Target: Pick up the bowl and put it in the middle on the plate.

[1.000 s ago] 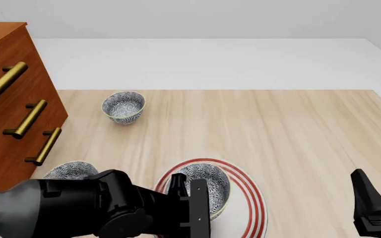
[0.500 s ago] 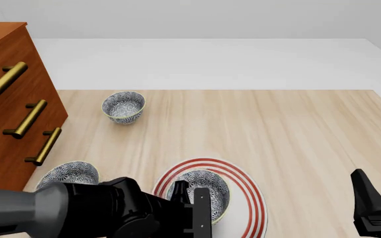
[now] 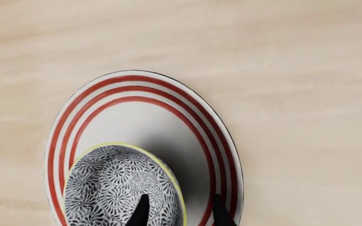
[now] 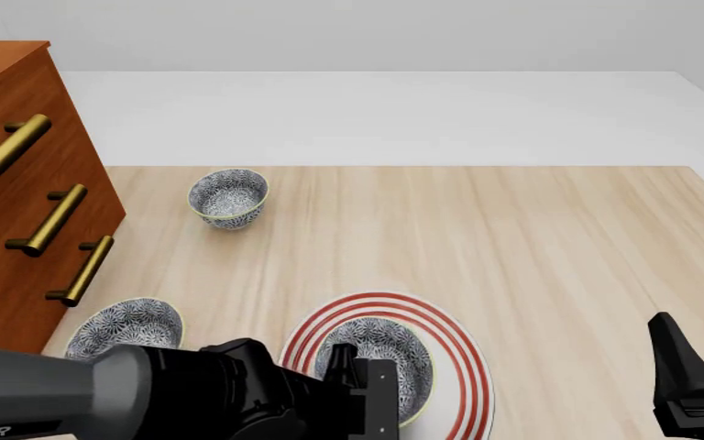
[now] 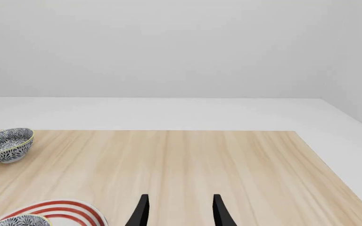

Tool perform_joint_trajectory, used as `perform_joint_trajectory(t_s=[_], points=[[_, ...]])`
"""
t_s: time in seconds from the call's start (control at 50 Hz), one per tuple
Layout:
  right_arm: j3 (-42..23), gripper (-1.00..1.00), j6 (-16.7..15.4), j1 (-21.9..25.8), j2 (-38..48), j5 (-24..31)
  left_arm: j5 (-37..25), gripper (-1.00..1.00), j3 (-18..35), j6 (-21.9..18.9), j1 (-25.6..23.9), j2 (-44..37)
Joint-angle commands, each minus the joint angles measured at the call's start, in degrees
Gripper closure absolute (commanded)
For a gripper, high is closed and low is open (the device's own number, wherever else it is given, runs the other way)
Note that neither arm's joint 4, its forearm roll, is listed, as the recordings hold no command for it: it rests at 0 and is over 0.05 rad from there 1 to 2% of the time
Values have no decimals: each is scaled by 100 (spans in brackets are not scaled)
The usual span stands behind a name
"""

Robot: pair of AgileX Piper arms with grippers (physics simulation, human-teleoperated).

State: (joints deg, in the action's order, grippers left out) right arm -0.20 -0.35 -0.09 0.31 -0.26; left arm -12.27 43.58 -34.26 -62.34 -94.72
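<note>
Left gripper (image 3: pixel 177 212) astride bowl (image 3: pixel 115 183) rim (on plate (image 3: pixel 137 117))

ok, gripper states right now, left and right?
Left gripper: open, astride the rim of the small blue-and-white floral bowl, over the white red-ringed plate.
Right gripper: open, holding nothing.

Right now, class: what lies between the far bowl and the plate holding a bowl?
Only bare wooden table lies between the far bowl and the plate; the front view shows it.

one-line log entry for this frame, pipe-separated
phase: placing | left gripper: astride bowl rim | bowl: over plate, contact unclear | right gripper: open, idle
</note>
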Motion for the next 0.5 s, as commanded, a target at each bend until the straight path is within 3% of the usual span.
perform_joint_trajectory(t_s=[0.02,0.5], points=[[0,-100,-1,0,-1,0,-51,-100,61,35,-38,-5],[0,-100,1,0,0,0,-736,-100,319,272,-266,696]])
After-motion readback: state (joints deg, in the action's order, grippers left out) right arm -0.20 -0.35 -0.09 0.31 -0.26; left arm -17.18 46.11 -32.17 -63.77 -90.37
